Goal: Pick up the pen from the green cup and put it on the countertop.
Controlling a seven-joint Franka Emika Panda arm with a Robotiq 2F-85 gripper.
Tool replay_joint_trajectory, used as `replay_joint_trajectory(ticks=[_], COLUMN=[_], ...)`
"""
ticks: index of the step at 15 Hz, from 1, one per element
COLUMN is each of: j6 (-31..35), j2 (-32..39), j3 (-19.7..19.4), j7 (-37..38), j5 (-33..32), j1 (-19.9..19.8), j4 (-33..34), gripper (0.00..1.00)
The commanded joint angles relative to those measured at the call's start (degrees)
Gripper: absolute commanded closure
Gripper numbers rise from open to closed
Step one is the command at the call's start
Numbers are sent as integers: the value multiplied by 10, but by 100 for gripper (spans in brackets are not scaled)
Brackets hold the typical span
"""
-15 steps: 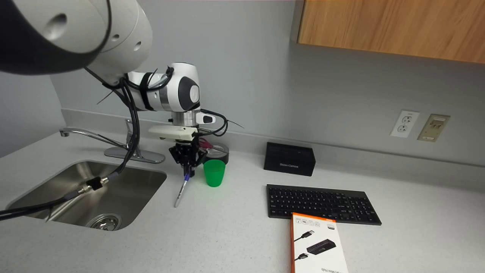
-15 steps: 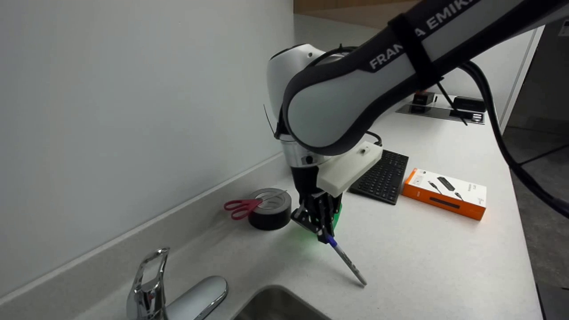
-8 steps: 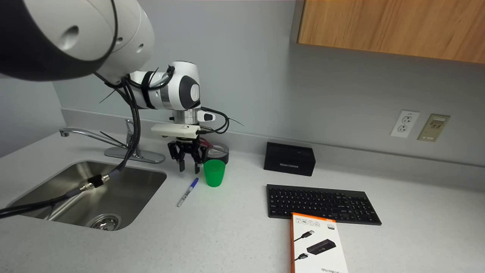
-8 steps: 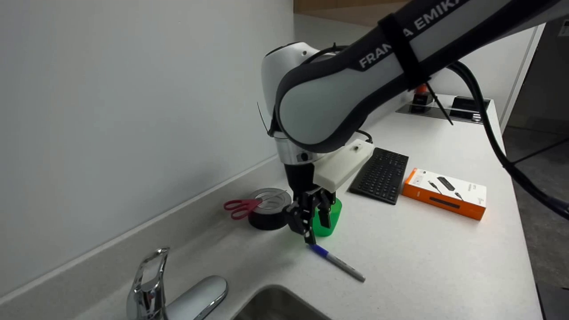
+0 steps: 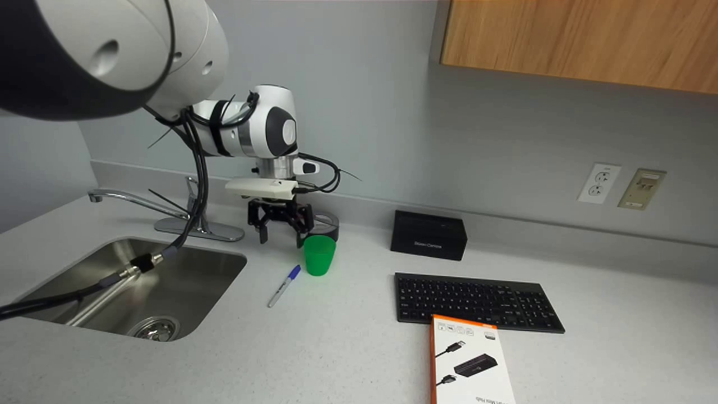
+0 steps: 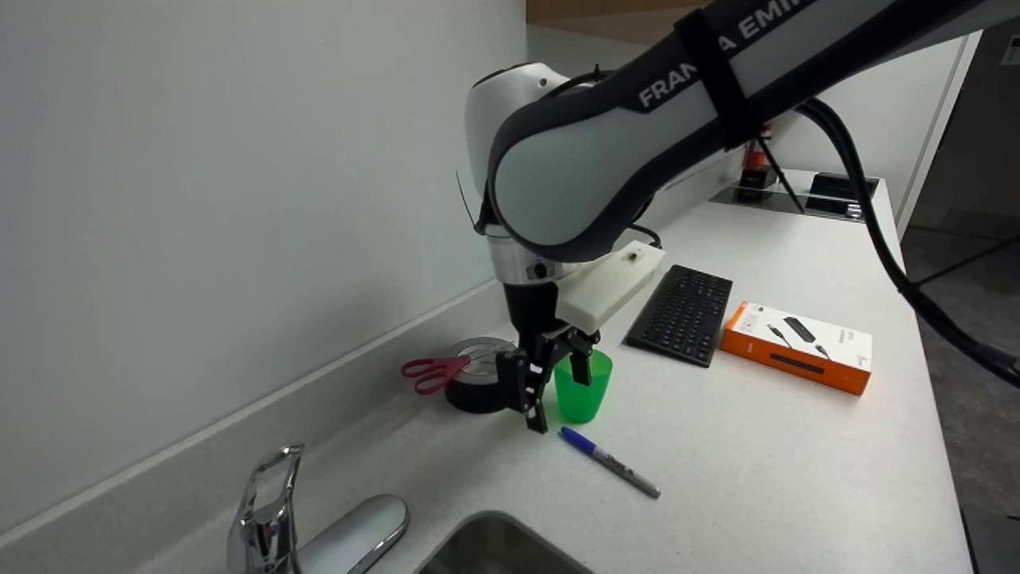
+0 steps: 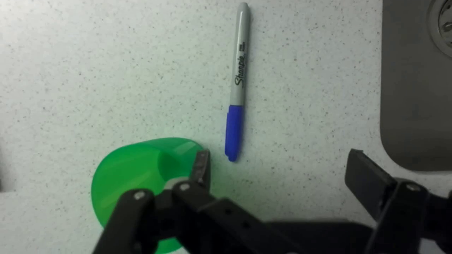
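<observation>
Since the pen (image 7: 239, 81) lies flat on the worktop (image 6: 757, 478), just beside the green cup (image 5: 320, 258), I judge the placing done. My end effector (image 5: 281, 240) hangs near the pen's cap end, fingers (image 7: 367, 181) spread, grasping nothing. I expect a light, stiff, sturdy pen whose smooth barrel may roll; for any regrasp, I'd pinch mid-barrel. One finger overlaps the cup's rim in the wrist view; whether they touch I can't tell, and a sideways move could tip the cup. The sink (image 5: 216, 275) lies on the pen's other side, while red scissors (image 6: 454, 367) rest on a tape roll (image 6: 474, 396) near the cup.
</observation>
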Motion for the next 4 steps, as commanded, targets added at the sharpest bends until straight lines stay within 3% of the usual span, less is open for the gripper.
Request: replay_joint_trajectory(ticks=[1, 4], j6=[-2, -2], j2=[1, 2], j3=[-1, -1], j7=[-1, -1], j5=[1, 1], j1=[1, 1], j4=[3, 5], gripper=[0, 0])
